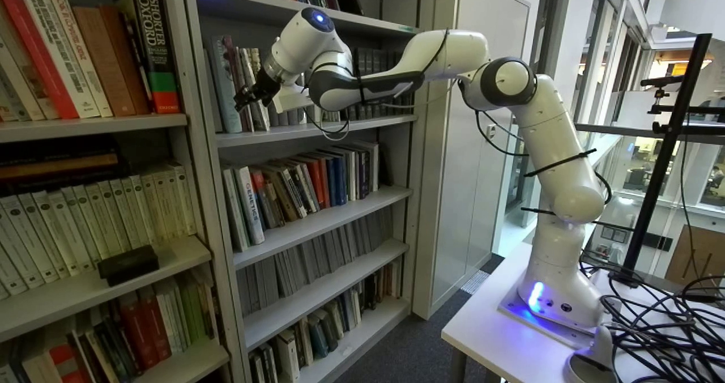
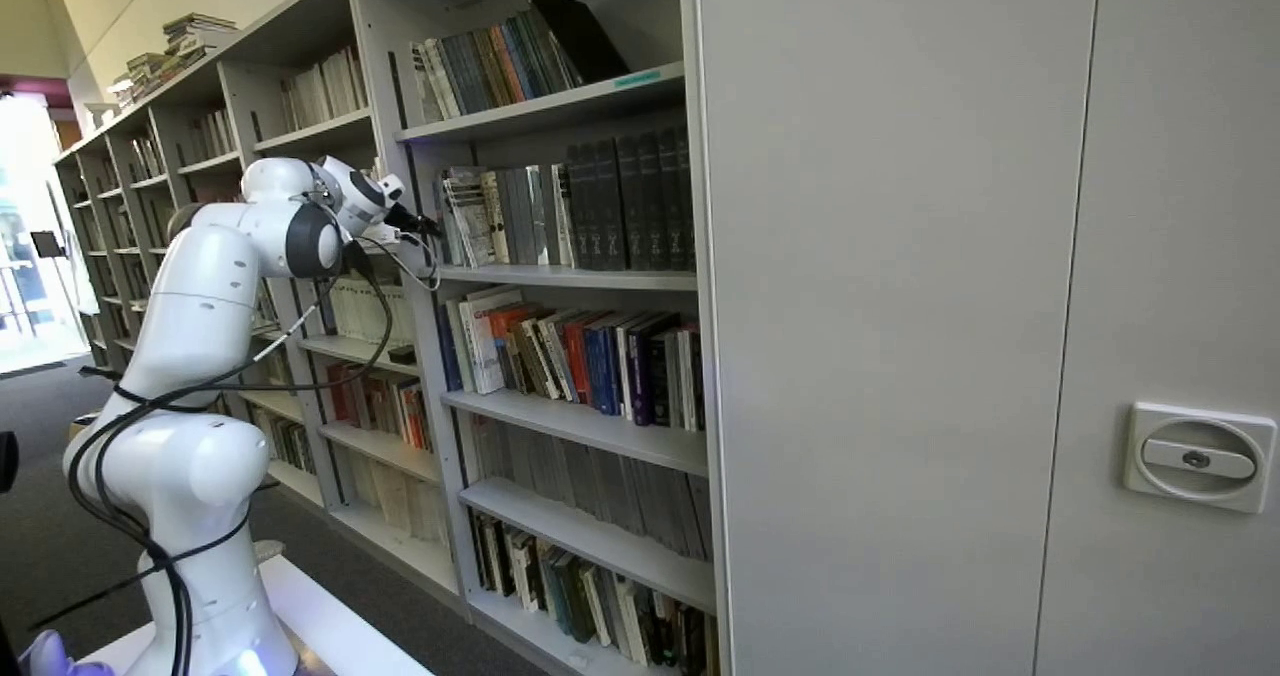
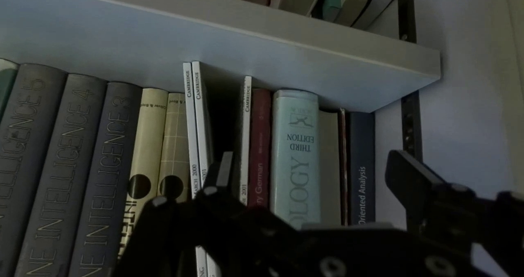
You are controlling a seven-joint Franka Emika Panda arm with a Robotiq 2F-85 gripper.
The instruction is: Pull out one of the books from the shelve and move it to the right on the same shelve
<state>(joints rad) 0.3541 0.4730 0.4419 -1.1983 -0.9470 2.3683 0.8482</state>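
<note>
The gripper [image 3: 310, 162] stood wide with nothing in it, near the left end of the shelve [image 1: 255, 137] in both exterior views; its spread spanned the light-blue book [image 3: 295, 158], the maroon book [image 3: 260, 146] and others, all upright there. We couldn't tell which book was meant, and judged that closing across so many spines risked bunching several. Misaligned, one fingertip could tip the thin white volumes [image 3: 200, 125], the opposite one jam against the side panel [image 3: 462, 105], we reckoned.
</note>
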